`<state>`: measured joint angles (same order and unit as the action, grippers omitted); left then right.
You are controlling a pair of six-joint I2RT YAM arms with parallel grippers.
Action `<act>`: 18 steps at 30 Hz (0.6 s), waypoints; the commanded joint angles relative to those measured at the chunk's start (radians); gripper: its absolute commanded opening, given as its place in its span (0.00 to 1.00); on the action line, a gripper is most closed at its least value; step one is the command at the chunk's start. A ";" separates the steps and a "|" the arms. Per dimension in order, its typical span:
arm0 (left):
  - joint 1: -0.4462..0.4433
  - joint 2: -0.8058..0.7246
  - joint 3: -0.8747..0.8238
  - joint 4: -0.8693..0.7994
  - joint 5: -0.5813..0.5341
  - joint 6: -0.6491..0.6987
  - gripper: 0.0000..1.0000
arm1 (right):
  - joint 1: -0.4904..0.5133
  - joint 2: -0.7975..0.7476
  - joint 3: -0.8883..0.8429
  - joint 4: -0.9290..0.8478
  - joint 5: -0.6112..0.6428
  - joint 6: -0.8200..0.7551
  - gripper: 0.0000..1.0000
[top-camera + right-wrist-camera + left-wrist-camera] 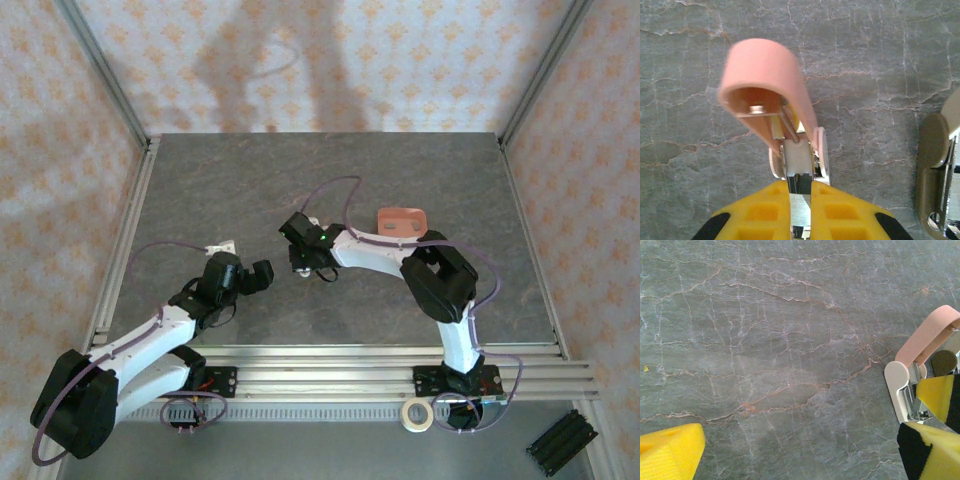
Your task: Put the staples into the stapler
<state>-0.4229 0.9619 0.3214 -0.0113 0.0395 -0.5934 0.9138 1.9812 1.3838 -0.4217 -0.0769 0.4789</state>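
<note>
Though mostly hidden from above, spotted stapler [770, 75] near counter [250, 200] centre, pink lid flipped up, metal rail pinched in right gripper [800, 192]. Got left gripper [800, 440] spread wide at its 9 o'clock.

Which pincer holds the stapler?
The right pincer, shut on the stapler by its metal base; the left pincer stands wide open, empty.

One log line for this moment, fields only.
left fingers: open, empty | right fingers: shut on stapler | stapler lid: flipped open
</note>
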 commanded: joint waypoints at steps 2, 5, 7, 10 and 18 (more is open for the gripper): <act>0.008 -0.020 -0.008 0.001 -0.039 0.025 1.00 | 0.007 -0.013 -0.018 -0.024 0.042 0.007 0.13; 0.007 -0.018 -0.008 0.003 -0.039 0.025 1.00 | 0.007 -0.016 -0.027 -0.026 0.035 0.002 0.13; 0.008 -0.019 -0.009 0.002 -0.039 0.025 1.00 | 0.009 -0.019 -0.034 -0.035 0.036 -0.008 0.13; 0.009 -0.020 -0.008 0.002 -0.037 0.026 1.00 | 0.009 -0.039 -0.043 -0.050 0.058 -0.027 0.13; 0.008 -0.006 -0.010 0.029 -0.008 0.025 1.00 | 0.010 -0.116 -0.044 0.013 0.043 -0.148 0.12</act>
<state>-0.4229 0.9573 0.3214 -0.0109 0.0376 -0.5819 0.9199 1.9312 1.3476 -0.4240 -0.0662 0.4034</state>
